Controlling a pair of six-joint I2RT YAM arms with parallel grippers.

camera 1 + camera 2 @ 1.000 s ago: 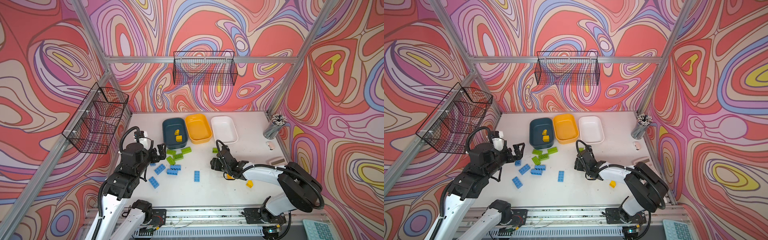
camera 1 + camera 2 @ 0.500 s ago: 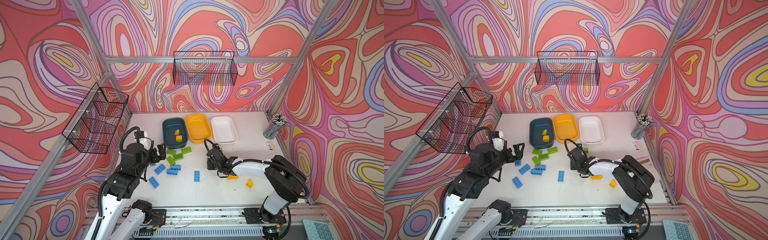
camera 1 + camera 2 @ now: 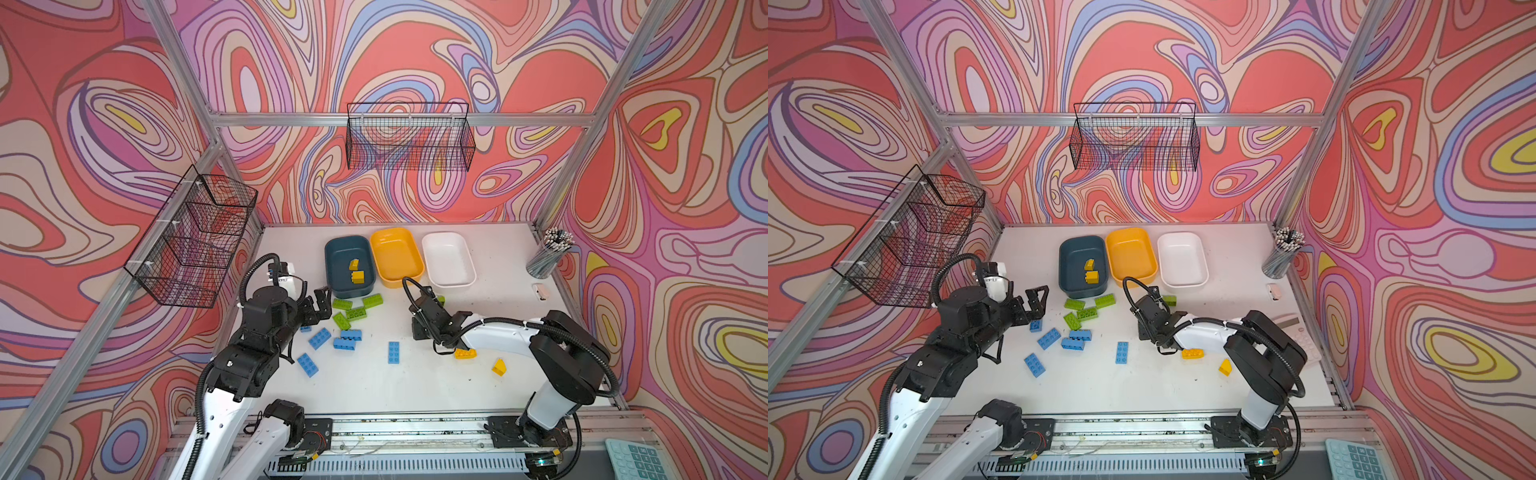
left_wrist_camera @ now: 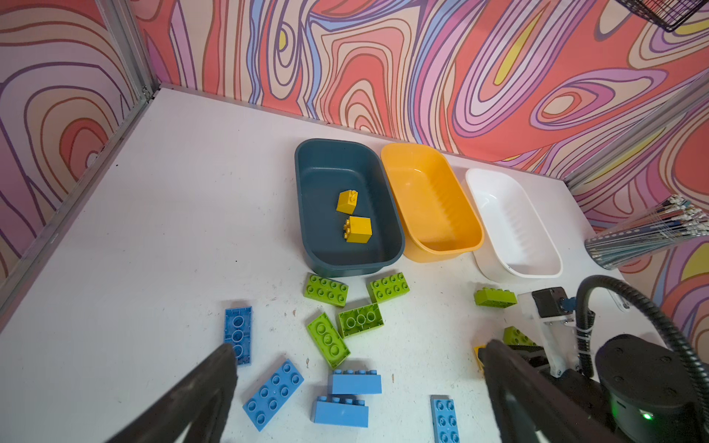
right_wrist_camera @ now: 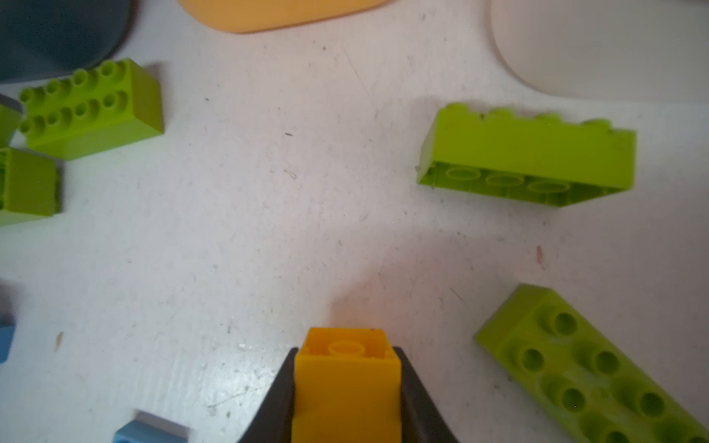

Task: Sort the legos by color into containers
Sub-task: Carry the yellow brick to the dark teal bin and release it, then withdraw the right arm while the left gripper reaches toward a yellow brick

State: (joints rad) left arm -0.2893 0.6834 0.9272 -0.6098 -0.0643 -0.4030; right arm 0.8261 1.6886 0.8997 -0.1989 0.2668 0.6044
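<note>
The yellow brick (image 5: pixel 347 387) is being pinched by its flat side walls in the right gripper (image 5: pixel 345 353), close to the table (image 5: pixel 268 230). It looks light, rigid and slick, so those parallel faces seem the safest hold. The dark teal tub (image 3: pixel 332 270) is waiting at ten o'clock from it in a top view. The left gripper (image 3: pixel 314 306) is hanging open.
</note>
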